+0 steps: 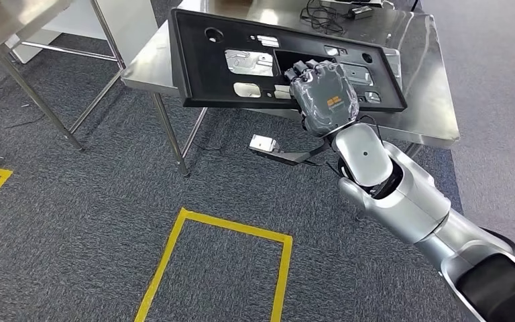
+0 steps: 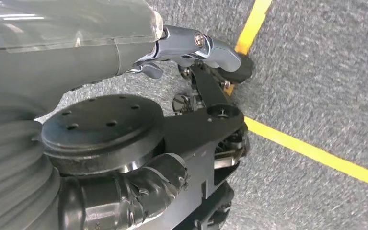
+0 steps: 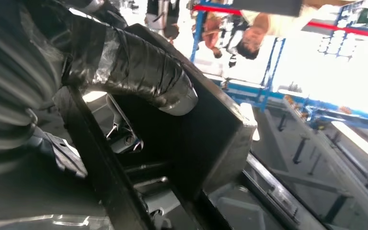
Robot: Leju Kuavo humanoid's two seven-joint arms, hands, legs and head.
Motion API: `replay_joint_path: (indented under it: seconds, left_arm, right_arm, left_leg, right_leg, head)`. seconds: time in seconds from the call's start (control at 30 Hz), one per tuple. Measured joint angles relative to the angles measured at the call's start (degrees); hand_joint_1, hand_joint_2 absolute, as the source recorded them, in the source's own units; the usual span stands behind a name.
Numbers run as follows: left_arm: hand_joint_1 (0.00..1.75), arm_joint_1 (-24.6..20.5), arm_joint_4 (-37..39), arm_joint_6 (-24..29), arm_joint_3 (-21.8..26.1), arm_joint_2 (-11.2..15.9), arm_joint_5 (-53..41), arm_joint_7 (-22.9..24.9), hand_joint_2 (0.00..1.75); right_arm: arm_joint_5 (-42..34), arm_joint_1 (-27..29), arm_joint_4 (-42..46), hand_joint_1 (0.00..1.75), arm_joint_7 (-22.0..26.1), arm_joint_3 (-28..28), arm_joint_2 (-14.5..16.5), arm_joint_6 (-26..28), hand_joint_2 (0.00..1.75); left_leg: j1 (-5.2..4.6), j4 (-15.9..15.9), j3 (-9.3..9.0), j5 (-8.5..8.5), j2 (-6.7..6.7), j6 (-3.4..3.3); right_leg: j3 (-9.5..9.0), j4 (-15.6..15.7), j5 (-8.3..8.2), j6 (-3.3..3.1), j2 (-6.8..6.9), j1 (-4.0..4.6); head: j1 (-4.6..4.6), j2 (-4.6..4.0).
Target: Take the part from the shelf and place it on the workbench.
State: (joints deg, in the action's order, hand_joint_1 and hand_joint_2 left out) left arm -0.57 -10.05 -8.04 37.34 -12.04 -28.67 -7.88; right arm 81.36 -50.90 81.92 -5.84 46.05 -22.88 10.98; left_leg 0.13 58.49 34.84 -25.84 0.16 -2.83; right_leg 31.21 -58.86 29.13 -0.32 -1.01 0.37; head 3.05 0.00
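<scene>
The part is a large flat black panel with several cut-outs. It lies tilted over the steel workbench, and its near left corner juts out past the bench's front edge. My right hand grips it, with its fingers hooked down through a rectangular opening near the panel's middle. In the right wrist view the taped thumb curls over the panel's black rim. My left hand hangs low above the carpet with nothing in it, its thumb stretched out.
A tangle of black cables lies at the back of the workbench. A second steel table stands at the far left. Yellow tape lines mark the grey carpet. A person stands beyond, among blue racks.
</scene>
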Motion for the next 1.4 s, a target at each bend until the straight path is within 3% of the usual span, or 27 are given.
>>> replay_joint_path:
  seconds: [0.07, 0.1, 0.2, 0.23, 0.27, 0.33, 0.4, 0.43, 0.53, 0.6, 0.67, 0.73, 0.77, 0.8, 0.87, 0.93, 1.03, 1.1, 1.2, 1.27, 1.3, 1.33, 1.4]
  left_arm:
    - [0.0, 0.0, 0.0, 0.0, 0.0, -0.2, 0.0, -0.1, 1.75]
    - [0.0, 0.0, 0.0, 0.0, 0.0, -0.3, 0.0, -0.1, 1.75]
    - [0.0, -0.1, 0.0, -0.1, 0.0, -0.6, 0.0, -0.2, 1.75]
    - [0.0, 0.0, 0.0, -0.1, 0.0, -0.7, 0.0, -0.3, 1.75]
    - [0.0, 0.0, 0.0, -0.1, 0.0, -0.7, -0.1, -0.3, 1.75]
    - [0.0, 0.1, 0.0, -0.1, 0.0, -0.8, -0.1, -0.4, 1.75]
    - [0.0, -0.1, 0.0, 0.2, 0.0, -1.0, 0.1, -0.4, 1.75]
    - [0.0, -0.2, 0.0, 0.4, 0.0, -1.1, 0.1, -0.4, 1.75]
    - [0.0, -0.4, 0.0, 1.0, 0.0, -1.4, 0.1, -0.4, 1.75]
    - [0.0, -0.5, 0.0, 1.1, 0.0, -1.5, 0.1, -0.4, 1.75]
    - [0.0, -0.6, 0.0, 1.2, 0.0, -1.6, 0.1, -0.3, 1.75]
    - [0.0, -0.6, 0.0, 1.2, 0.0, -1.6, 0.1, -0.2, 1.75]
    - [0.0, -0.5, 0.0, 1.2, 0.0, -1.6, 0.1, -0.1, 1.75]
    - [0.0, -0.4, 0.0, 1.2, 0.0, -1.6, 0.1, 0.0, 1.75]
    - [0.0, -0.1, 0.0, 1.2, 0.0, -1.5, 0.1, 0.0, 1.75]
    - [0.0, 0.0, 0.0, 1.2, 0.0, -1.5, 0.0, 0.1, 1.75]
    - [0.0, -0.1, 0.0, 1.2, 0.0, -1.6, 0.0, 0.1, 1.75]
    - [0.0, 0.0, 0.0, 1.2, 0.0, -1.7, 0.0, 0.1, 1.75]
    - [0.0, -0.2, 0.0, 1.1, 0.0, -1.8, 0.1, 0.1, 1.75]
    - [0.0, -0.1, 0.0, 1.0, 0.0, -1.8, 0.1, 0.2, 1.75]
    - [0.0, 0.1, 0.0, 1.0, 0.0, -1.9, 0.1, 0.3, 1.75]
    - [0.0, 0.2, 0.0, 1.0, 0.0, -1.9, 0.1, 0.3, 1.75]
    - [0.0, 0.3, 0.0, 1.0, 0.0, -1.9, 0.1, 0.4, 1.75]
  right_arm:
    - [0.0, -0.4, 0.1, 1.75, 0.1, 0.0, -0.1, -0.2, 1.75]
    - [0.0, -0.8, 0.2, 1.75, 0.1, 0.0, -0.2, -0.4, 1.75]
    - [-0.1, -1.4, 0.1, 1.75, 0.3, 0.1, -0.4, -1.4, 1.75]
    - [-0.2, -1.4, 0.1, 1.75, 0.4, 0.1, -0.4, -1.7, 1.75]
    - [-0.3, -1.4, 0.0, 1.75, 0.4, 0.2, -0.4, -1.9, 1.75]
    - [-0.5, -1.5, -0.1, 1.75, 0.5, 0.2, -0.4, -2.2, 1.75]
    - [-0.9, -1.8, -0.3, 1.75, 0.6, 0.3, -0.5, -2.7, 1.75]
    - [-1.2, -1.9, -0.5, 1.75, 0.7, 0.4, -0.6, -3.0, 1.75]
    - [-2.0, -2.4, -1.0, 1.75, 0.9, 0.6, -0.9, -3.6, 1.75]
    - [-2.3, -3.0, -1.4, 1.75, 0.9, 0.7, -1.1, -3.9, 1.75]
    - [-2.5, -3.5, -2.0, 1.75, 0.8, 0.9, -1.1, -4.6, 1.75]
    - [-2.8, -3.6, -2.7, 1.75, 0.5, 1.2, -1.0, -5.5, 1.75]
    - [-2.9, -3.6, -3.2, 1.75, 0.4, 1.3, -1.0, -5.9, 1.75]
    - [-3.1, -3.6, -3.6, 1.75, 0.2, 1.4, -0.9, -6.2, 1.75]
    - [-3.2, -3.7, -4.6, 1.75, 0.1, 1.5, -0.8, -6.6, 1.75]
    - [-3.2, -3.8, -5.4, 1.75, 0.0, 1.8, -0.7, -6.8, 1.75]
    - [-3.3, -4.0, -6.0, 1.75, -0.1, 2.0, -0.7, -6.9, 1.75]
    - [-3.5, -4.4, -6.4, 1.75, -0.2, 2.0, -0.6, -7.0, 1.75]
    - [-4.3, -4.5, -7.6, 1.75, -0.2, 2.0, -0.6, -7.4, 1.75]
    - [-4.7, -4.2, -8.5, 1.75, -0.2, 2.1, -0.6, -7.7, 1.75]
    - [-4.8, -4.2, -8.9, 1.75, -0.2, 2.1, -0.6, -7.8, 1.75]
    - [-4.9, -4.3, -9.3, 1.75, -0.2, 2.1, -0.6, -7.9, 1.75]
    - [-5.1, -4.4, -10.2, 1.75, -0.2, 2.1, -0.6, -7.9, 1.75]
  left_leg:
    - [0.33, -1.0, -1.32, -0.14, 0.0, -0.29]
    - [0.46, -1.4, -1.97, -0.3, 0.0, -0.41]
    - [0.51, -1.6, -3.25, -1.36, -0.03, -0.54]
    - [0.55, -1.5, -3.82, -1.86, -0.05, -0.46]
    - [0.63, -1.5, -4.52, -2.43, -0.07, -0.32]
    - [0.83, -1.5, -6.12, -3.8, -0.07, 0.19]
    - [0.92, -1.4, -7.22, -4.96, -0.05, 0.95]
    - [0.9, -1.4, -7.49, -5.39, 0.01, 1.35]
    - [0.9, -0.5, -7.82, -5.85, 0.13, 2.24]
    - [1.01, 3.9, -5.61, -6.31, 0.1, 2.56]
    - [1.04, 11.1, -0.74, -8.55, 0.07, 2.82]
    - [1.0, 15.5, 3.7, -10.73, 0.07, 2.81]
    - [0.93, 15.0, 4.76, -10.35, 0.07, 2.59]
    - [0.76, 12.7, 5.05, -8.63, 0.05, 2.22]
    - [0.17, 5.8, 4.51, -2.12, -0.1, 1.05]
    - [-0.45, 1.5, 3.67, 2.13, -0.35, 0.15]
    - [-0.63, -0.7, 1.83, 2.11, -0.44, -0.49]
    - [-0.24, -2.3, -0.32, 1.82, -0.46, -0.79]
    - [0.05, -3.4, -2.91, 0.54, -0.61, -0.87]
    - [0.11, -3.4, -4.6, -0.82, -0.84, -0.75]
    - [0.13, -3.4, -5.58, -1.58, -0.92, -0.66]
    - [0.13, -3.4, -6.61, -2.39, -0.98, -0.51]
    - [0.07, -3.3, -8.31, -4.02, -1.08, 0.03]
  right_leg:
    - [0.79, -2.2, 0.48, 0.4, 0.15, -0.09]
    - [2.22, -4.8, 1.33, 0.68, 0.23, -0.22]
    - [8.7, -14.3, 4.57, 1.82, 0.38, -0.9]
    - [10.1, -15.2, 4.5, 2.15, 0.47, -1.17]
    - [10.57, -14.2, 3.3, 2.4, 0.6, -1.43]
    - [9.16, -7.3, -2.04, 2.75, 1.03, -1.87]
    - [7.76, -1.8, -5.4, 2.45, 1.46, -1.6]
    - [7.57, -0.9, -5.78, 2.0, 1.54, -1.35]
    - [6.62, -0.7, -4.74, 0.23, 1.21, -1.11]
    - [5.4, -0.4, -3.93, -0.64, 1.02, -1.2]
    - [4.25, -0.3, -2.92, -1.12, 0.87, -1.09]
    - [2.89, -0.3, -1.71, -1.25, 0.69, -0.86]
    - [2.03, -0.3, -1.03, -1.27, 0.6, -0.73]
    - [1.1, -0.3, -0.32, -1.24, 0.53, -0.59]
    - [-0.69, -0.2, 1.11, -1.09, 0.47, -0.41]
    - [-1.66, 0.3, 1.97, -0.58, 0.37, -0.58]
    - [-2.53, 0.8, 1.87, 0.4, 0.33, -0.77]
    - [-1.48, -2.1, 1.91, 0.76, 0.41, -0.74]
    - [4.93, -11.6, 5.0, 1.51, 0.49, -1.0]
    - [8.18, -13.4, 6.65, 1.9, 0.62, -1.32]
    - [8.7, -11.6, 5.67, 2.05, 0.71, -1.48]
    - [8.67, -8.5, 3.06, 2.14, 0.84, -1.61]
    - [8.11, -1.8, -4.24, 1.9, 1.19, -1.49]
  head:
    - [0.02, 0.0]
    - [0.02, 0.0]
    - [0.04, 0.0]
    - [0.03, 0.0]
    - [0.03, 0.0]
    - [0.04, 0.0]
    - [0.04, 0.01]
    - [0.08, 0.01]
    - [0.16, 0.01]
    - [0.14, 0.0]
    - [0.12, 0.0]
    - [0.12, 0.0]
    - [0.13, 0.0]
    - [0.12, 0.0]
    - [0.18, 0.0]
    - [0.22, 0.0]
    - [0.22, 0.0]
    - [0.26, 0.0]
    - [0.28, 0.0]
    - [0.29, 0.0]
    - [0.28, 0.0]
    - [0.28, 0.0]
    - [0.26, 0.0]
